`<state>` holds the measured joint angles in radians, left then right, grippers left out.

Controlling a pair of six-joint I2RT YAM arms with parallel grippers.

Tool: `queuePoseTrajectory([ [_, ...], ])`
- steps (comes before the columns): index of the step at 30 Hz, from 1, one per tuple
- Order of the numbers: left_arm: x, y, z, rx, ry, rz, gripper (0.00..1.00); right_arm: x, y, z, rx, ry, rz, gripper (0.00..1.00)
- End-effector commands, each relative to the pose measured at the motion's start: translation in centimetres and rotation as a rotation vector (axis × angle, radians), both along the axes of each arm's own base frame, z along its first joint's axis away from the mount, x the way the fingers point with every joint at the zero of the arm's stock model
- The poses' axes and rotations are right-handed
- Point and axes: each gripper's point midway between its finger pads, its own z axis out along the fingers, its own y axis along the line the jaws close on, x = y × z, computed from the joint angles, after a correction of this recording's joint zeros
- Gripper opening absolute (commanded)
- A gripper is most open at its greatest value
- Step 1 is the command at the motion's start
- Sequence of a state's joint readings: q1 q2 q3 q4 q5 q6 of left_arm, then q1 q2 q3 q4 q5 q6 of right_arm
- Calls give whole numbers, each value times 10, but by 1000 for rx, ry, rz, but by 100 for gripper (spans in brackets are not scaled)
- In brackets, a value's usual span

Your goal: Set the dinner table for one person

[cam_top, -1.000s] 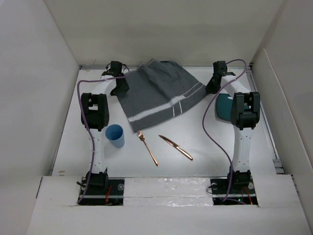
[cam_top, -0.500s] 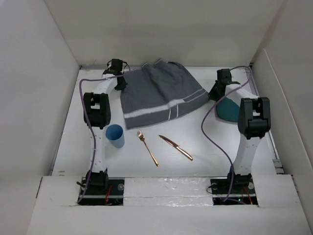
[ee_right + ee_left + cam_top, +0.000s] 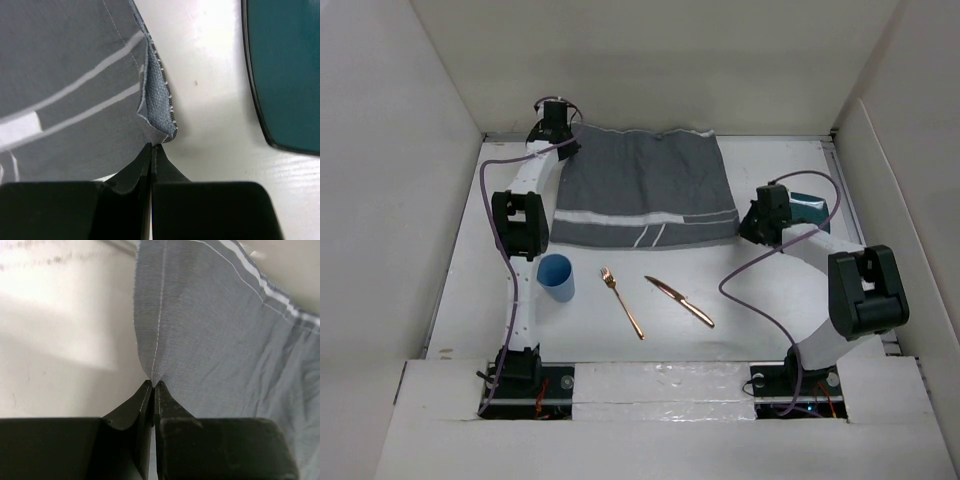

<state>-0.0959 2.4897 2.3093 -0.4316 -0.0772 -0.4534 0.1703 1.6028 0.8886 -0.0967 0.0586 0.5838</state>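
Note:
A grey cloth placemat [image 3: 642,185] with white stripes is stretched across the far middle of the white dinner table [image 3: 740,300]. My left gripper [image 3: 556,130] is shut on its far left corner [image 3: 154,380]. My right gripper [image 3: 757,225] is shut on its near right corner [image 3: 159,135], where the hem folds over. A teal plate [image 3: 808,210] lies just right of the right gripper, seen also in the right wrist view [image 3: 287,70]. Nearer the front lie a blue cup [image 3: 556,276], a copper fork [image 3: 622,302] and a copper knife [image 3: 679,301].
White walls [image 3: 400,200] box in the table at left, back and right. A purple cable [image 3: 760,262] loops from the right arm above the table near the knife. The cup stands close to the left arm's upright link [image 3: 515,225].
Both grippers have closed on placemat corners. The left moved toward the far left corner and the right swung toward the near right, pulling the bunched cloth out flat. The plate is now largely hidden by the right arm.

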Motion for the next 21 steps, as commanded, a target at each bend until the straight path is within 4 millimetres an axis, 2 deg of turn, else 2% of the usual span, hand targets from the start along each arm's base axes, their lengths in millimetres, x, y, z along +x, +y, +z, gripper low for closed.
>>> queuePoseTrajectory([
  [1, 19, 2, 73, -20, -180, 3, 0, 5, 8, 14, 40, -107, 4, 0],
  [4, 21, 4, 83, -8, -210, 3, 0, 2, 13, 13, 49, -114, 24, 0],
  [6, 20, -1, 81, -19, -206, -22, 0, 3, 13, 11, 46, -107, 25, 0],
  [9, 15, 0, 65, 3, -148, -39, 34, 8, 19, 14, 62, -112, 49, 0],
  [10, 10, 5, 61, 24, -123, -25, 51, 8, 24, 16, 61, -117, 64, 0],
  [12, 0, 18, 61, 86, -100, 10, 61, 7, 28, 18, 60, -121, 76, 0],
  [13, -4, 22, 63, 100, -99, 24, 73, 7, 28, 21, 61, -128, 76, 0],
  [14, -8, 26, 66, 111, -97, 41, 77, 4, 26, 20, 56, -129, 70, 0],
  [15, -15, 27, 59, 114, -73, 46, 78, 3, 25, 22, 55, -137, 66, 0],
  [16, -22, 28, 72, 104, -83, 54, 76, 2, 24, 29, 56, -156, 64, 0],
  [17, -26, 24, 78, 84, -88, 45, 73, -2, 22, 27, 51, -154, 58, 0],
  [18, -39, 23, 80, 72, -75, 40, 70, -5, 21, 27, 53, -154, 54, 0],
  [19, -51, 16, 87, 21, -92, 34, 65, -6, 17, 36, 64, -191, 41, 0],
  [20, -51, 13, 87, 10, -91, 23, 65, -9, 17, 31, 62, -179, 41, 0],
  [21, -71, 12, 84, -6, -74, 14, 63, -11, 16, 34, 69, -186, 34, 0],
])
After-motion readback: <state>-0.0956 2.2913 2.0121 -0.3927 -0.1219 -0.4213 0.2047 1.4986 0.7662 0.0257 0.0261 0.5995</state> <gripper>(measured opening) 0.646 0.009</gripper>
